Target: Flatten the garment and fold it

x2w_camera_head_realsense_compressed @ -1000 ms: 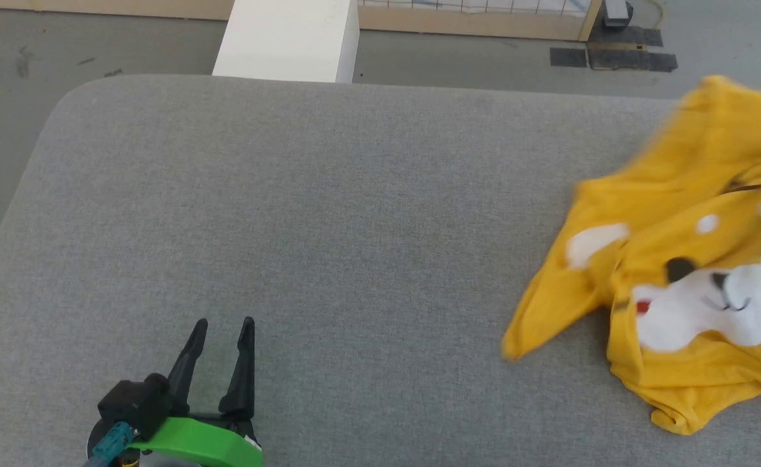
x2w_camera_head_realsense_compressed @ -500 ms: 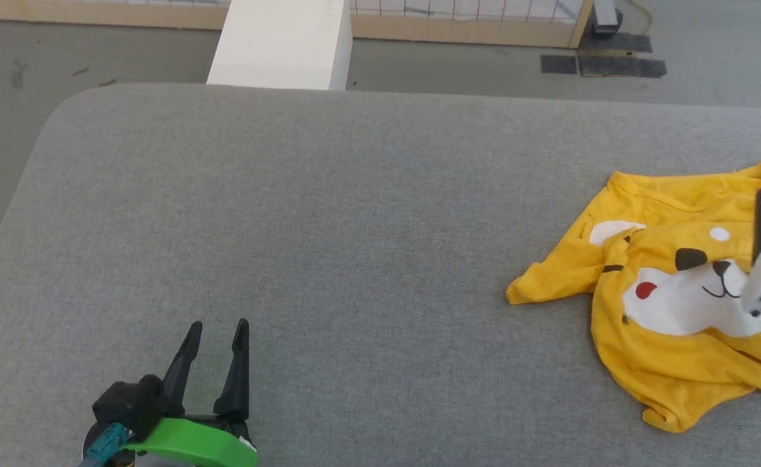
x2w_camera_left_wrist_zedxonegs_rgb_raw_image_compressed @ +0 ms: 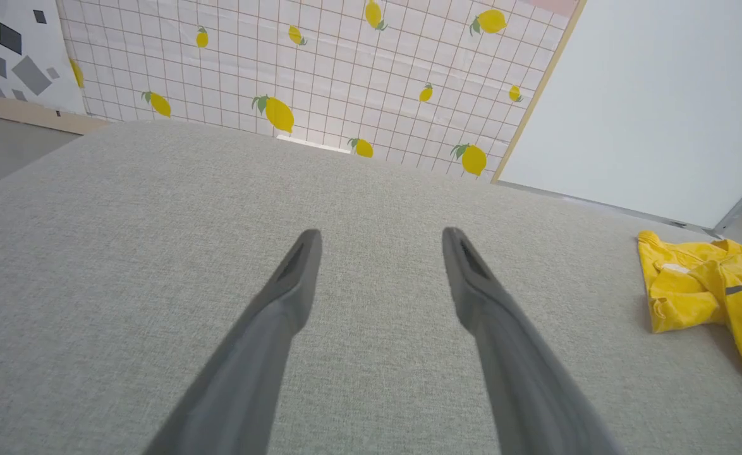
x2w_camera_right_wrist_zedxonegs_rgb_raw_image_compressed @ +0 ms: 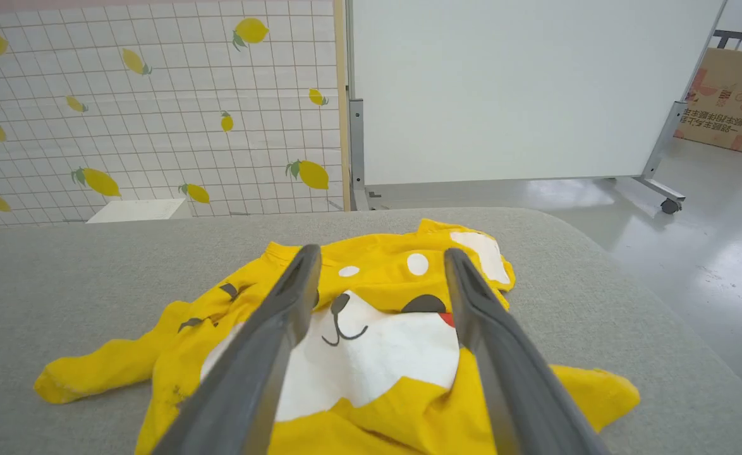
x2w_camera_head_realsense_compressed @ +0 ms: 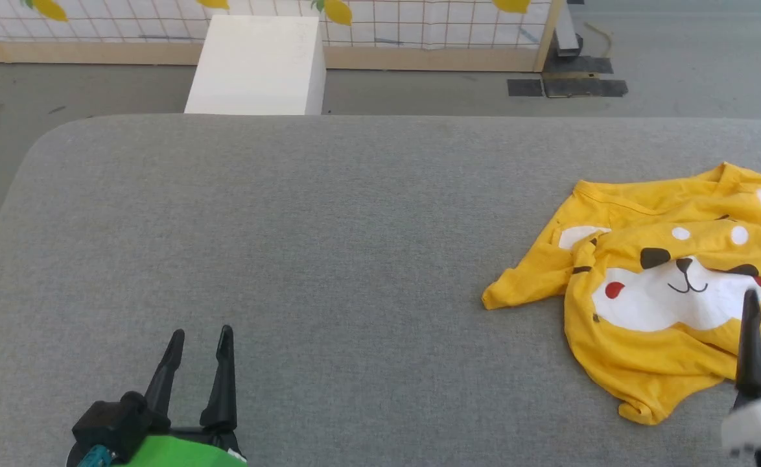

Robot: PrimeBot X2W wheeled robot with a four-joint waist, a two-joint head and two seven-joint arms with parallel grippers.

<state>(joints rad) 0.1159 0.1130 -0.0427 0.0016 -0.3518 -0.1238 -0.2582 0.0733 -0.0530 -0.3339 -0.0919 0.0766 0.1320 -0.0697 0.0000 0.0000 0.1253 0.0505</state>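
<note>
Here's the shirt (x2w_camera_head_realsense_compressed: pixel 653 305), lying on the right side of the grey table (x2w_camera_head_realsense_compressed: pixel 354 227), and it's far from flat. It's rumpled, print side up, and the cartoon face shows plainly: white oval, black nose, red dot on the cheek. One sleeve pokes out toward the robot's left with a white patch on it. The collar points to the far edge and the hem is bunched up on the near side.

The right gripper (x2w_camera_right_wrist_zedxonegs_rgb_raw_image_compressed: pixel 382 251) hangs above the near part of the shirt, jaws spread wide with nothing between them, and the face print shows right through the gap. In the head view one of its dark fingers (x2w_camera_head_realsense_compressed: pixel 752 337) rises at the lower right, over the shirt's near edge.

Across on the other side, the left gripper (x2w_camera_head_realsense_compressed: pixel 202 331) hovers over the near left of the table, well apart from the shirt. Its jaws are open too, holding nothing, with bare grey cloth under them.

Beyond the table's far edge stands a white box (x2w_camera_head_realsense_compressed: pixel 257 65) on the floor, with a lemon-print screen (x2w_camera_left_wrist_zedxonegs_rgb_raw_image_compressed: pixel 320 69) behind it and a white panel (x2w_camera_right_wrist_zedxonegs_rgb_raw_image_compressed: pixel 523 88) to the right of that.
</note>
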